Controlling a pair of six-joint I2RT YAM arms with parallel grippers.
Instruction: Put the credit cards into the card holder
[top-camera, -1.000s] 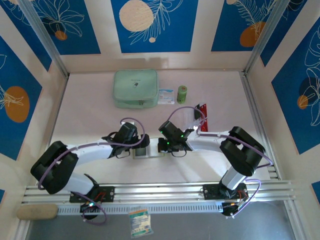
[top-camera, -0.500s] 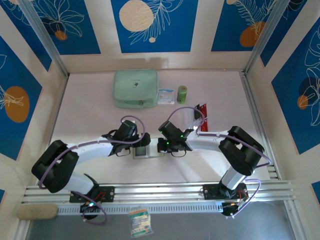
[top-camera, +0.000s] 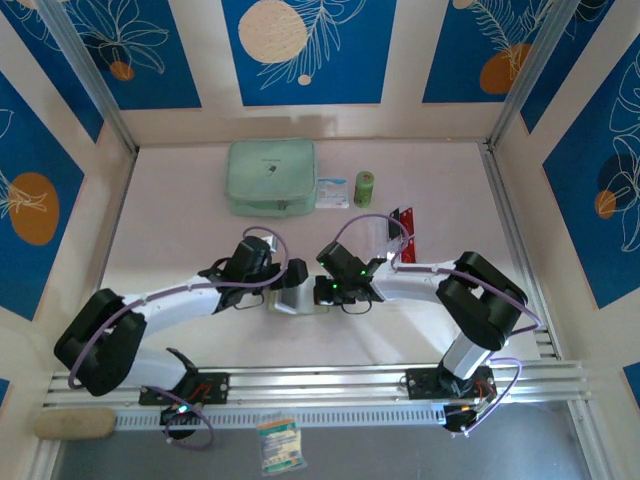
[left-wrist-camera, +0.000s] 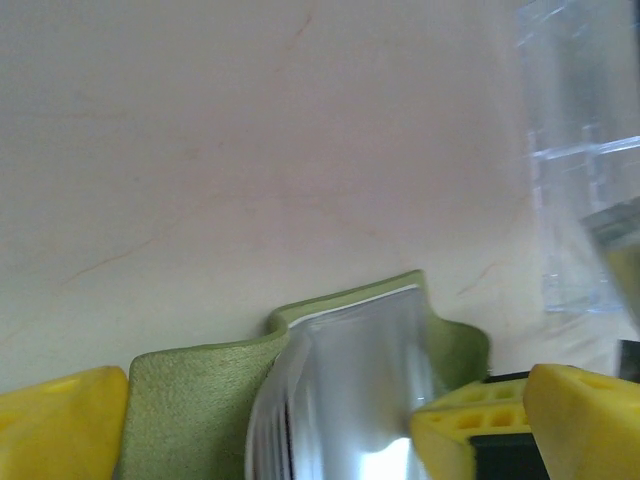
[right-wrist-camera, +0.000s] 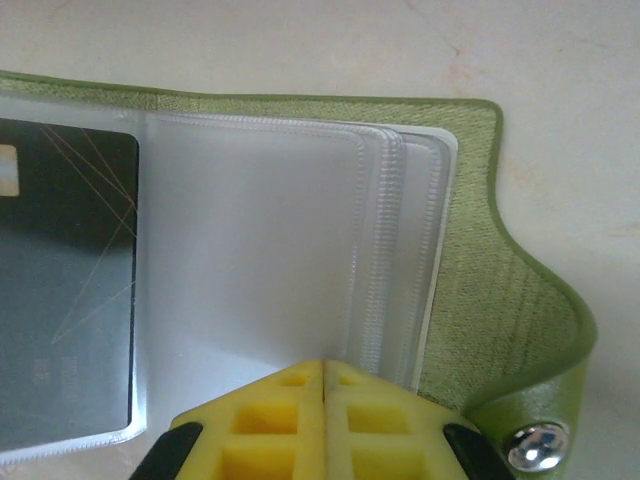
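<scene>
Jaws from above: my left gripper (top-camera: 288, 287) and right gripper (top-camera: 322, 292) meet over the card holder (top-camera: 298, 300), table centre. Left wrist: fingers (left-wrist-camera: 60, 425) spread, holder between. Right wrist: pressed together, pinching its clear sleeve (right-wrist-camera: 250, 250); dark card (right-wrist-camera: 65, 300) at nine o'clock.

You saw card holder (right-wrist-camera: 470, 200) lying open, olive cover showing along top and right. Clear sleeves (right-wrist-camera: 250, 230) were stacked, edges fanned toward right. Dark card (right-wrist-camera: 65, 290) sat inside left sleeve, cut by frame edge. Right gripper (right-wrist-camera: 325, 400) had pads pressed together, no gap, at sleeves' lower edge; pinch on sleeve not resolvable. Metal snap button (right-wrist-camera: 537, 447) sat on lower-right tab. Pale table (right-wrist-camera: 400, 40) lay beyond.
</scene>
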